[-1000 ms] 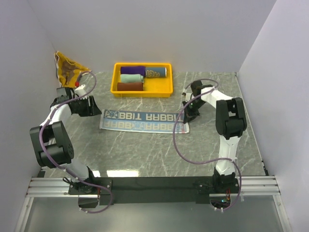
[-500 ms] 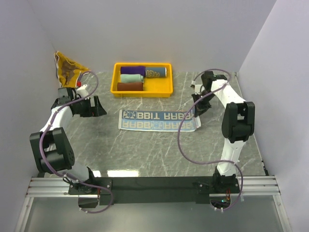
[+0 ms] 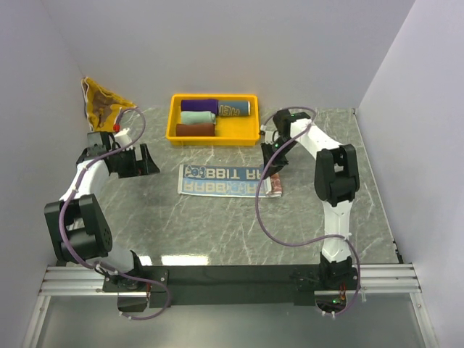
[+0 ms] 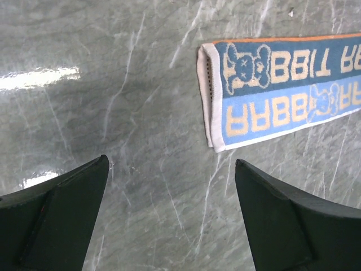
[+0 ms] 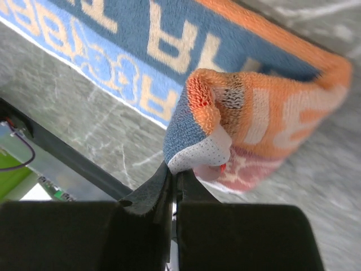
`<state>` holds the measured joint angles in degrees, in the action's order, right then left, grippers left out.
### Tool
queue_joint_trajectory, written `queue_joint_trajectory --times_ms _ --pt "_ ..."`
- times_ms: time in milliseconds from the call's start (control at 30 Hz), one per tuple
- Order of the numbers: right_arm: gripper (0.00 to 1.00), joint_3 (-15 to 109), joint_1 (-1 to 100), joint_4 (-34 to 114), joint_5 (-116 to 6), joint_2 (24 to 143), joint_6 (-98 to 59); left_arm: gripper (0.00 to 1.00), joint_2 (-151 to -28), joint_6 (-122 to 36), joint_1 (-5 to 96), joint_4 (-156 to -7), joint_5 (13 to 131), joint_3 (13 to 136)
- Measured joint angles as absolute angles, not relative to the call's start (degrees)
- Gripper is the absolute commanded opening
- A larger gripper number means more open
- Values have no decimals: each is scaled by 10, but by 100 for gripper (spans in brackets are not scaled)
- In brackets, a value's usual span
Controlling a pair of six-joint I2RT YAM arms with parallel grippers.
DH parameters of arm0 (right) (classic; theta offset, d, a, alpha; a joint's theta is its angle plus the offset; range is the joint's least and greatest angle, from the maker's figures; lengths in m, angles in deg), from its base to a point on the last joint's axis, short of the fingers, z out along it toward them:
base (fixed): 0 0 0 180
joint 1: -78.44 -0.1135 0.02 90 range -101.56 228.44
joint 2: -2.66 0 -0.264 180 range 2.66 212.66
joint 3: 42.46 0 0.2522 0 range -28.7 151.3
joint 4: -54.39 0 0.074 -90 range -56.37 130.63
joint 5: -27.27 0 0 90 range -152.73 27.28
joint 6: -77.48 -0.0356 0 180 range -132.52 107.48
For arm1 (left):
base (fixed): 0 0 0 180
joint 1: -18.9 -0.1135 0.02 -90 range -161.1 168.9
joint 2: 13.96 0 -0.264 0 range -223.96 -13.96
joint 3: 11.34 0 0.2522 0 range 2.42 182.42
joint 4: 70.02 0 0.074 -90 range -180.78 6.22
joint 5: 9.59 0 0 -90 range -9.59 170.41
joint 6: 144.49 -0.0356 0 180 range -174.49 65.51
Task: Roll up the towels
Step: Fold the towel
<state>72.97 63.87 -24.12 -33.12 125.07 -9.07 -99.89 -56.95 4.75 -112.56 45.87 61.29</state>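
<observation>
Right hand (image 5: pixel 174 178) pinches a folded corner of the fuzzy RABBIT towel (image 5: pixel 141 34).

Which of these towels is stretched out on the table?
The blue towel with RABBIT lettering, before the yellow tray. The rolled towels sit inside it; the brown-yellow towel is bunched in the corner.

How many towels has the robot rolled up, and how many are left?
Four rolled towels lie in the yellow tray. The right gripper pinches the folded-over end of the RABBIT towel; the rest lies flat. The left gripper is open. The brown-yellow towel sits crumpled in the far left corner, unrolled.
</observation>
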Motion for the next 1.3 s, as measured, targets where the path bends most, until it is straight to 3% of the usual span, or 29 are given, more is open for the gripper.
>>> queue_joint_trajectory --times_ms 1000,1133,1167,1267,1300 --pt "1 776 611 -200 -250 1322 -162 99 -977 -566 47 -1125 475 586" --pt "30 792 610 -199 -242 1344 -166 99 -976 -566 47 -1125 475 586" --pt "33 794 609 -198 -240 1350 -166 100 -975 -567 47 -1125 475 585" --pt "53 794 609 -201 -232 1357 -163 99 -964 -571 51 -1124 474 581" --pt "55 794 609 -203 -227 1357 -160 100 -959 -575 54 -1125 474 580"
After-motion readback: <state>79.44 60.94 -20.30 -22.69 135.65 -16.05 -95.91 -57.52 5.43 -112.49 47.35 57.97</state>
